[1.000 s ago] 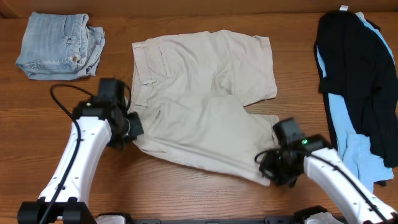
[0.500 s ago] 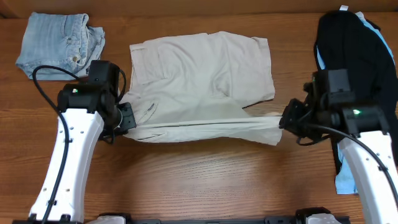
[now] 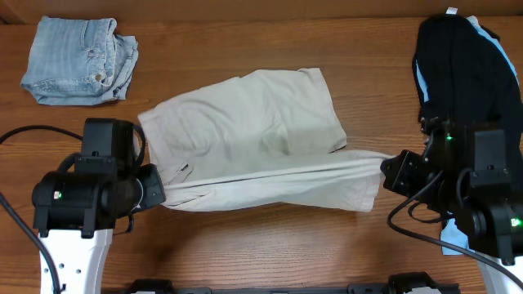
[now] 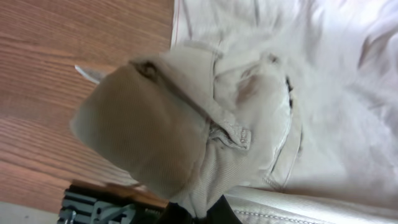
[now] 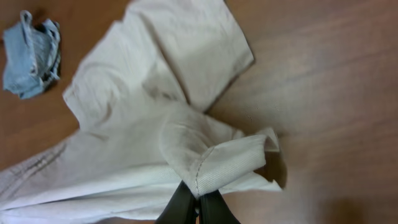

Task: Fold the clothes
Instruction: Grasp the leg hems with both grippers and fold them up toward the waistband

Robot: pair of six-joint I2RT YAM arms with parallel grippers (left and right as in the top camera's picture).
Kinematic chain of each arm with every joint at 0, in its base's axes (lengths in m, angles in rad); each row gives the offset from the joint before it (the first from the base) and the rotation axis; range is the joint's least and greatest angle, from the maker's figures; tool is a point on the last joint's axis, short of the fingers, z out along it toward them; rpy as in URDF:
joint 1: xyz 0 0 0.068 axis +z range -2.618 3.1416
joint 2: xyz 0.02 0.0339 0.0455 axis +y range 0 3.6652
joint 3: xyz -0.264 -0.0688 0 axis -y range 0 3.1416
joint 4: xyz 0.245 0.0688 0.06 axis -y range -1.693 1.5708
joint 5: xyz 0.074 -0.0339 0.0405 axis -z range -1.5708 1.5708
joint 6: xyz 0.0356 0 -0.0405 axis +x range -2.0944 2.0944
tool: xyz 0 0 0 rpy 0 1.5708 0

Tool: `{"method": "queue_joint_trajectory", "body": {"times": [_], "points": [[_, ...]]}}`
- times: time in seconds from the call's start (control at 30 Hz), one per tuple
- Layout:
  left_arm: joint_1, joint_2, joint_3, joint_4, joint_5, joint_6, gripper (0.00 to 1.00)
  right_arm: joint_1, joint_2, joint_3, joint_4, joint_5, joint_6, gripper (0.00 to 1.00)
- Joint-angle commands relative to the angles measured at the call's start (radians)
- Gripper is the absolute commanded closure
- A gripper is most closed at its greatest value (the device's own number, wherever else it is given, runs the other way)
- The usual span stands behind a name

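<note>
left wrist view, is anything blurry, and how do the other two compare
Left wrist: the bunched khaki shorts fill the frame, slightly soft; right wrist: hem weave crisp, denim shorts blurred; overhead: even light, faint shadow under the khaki shorts.
</note>
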Motion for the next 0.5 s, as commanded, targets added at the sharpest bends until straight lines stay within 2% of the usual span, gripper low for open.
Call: {"method": "queue_joint_trajectory", "body": {"times": [0.0,0.2,0.3,0.47], "points": [[0.007,0.008,0.011,0.036,-0.138,-0.014,0.96,-0.026,0.040,0.030,0.074,0.167,-0.048,0.96],[0.007,0.087,-0.040,0.184,-0.148,-0.014,0.96,-0.026,0.227,0.029,0.241,0.196,-0.114,0.96],[0.007,0.190,-0.061,0.248,-0.181,-0.016,0.96,-0.026,0.366,0.030,0.381,0.188,-0.176,0.96],[0.007,0.325,-0.065,0.279,-0.264,-0.137,0.96,-0.026,0.515,0.030,0.560,0.165,-0.205,0.96]]}}
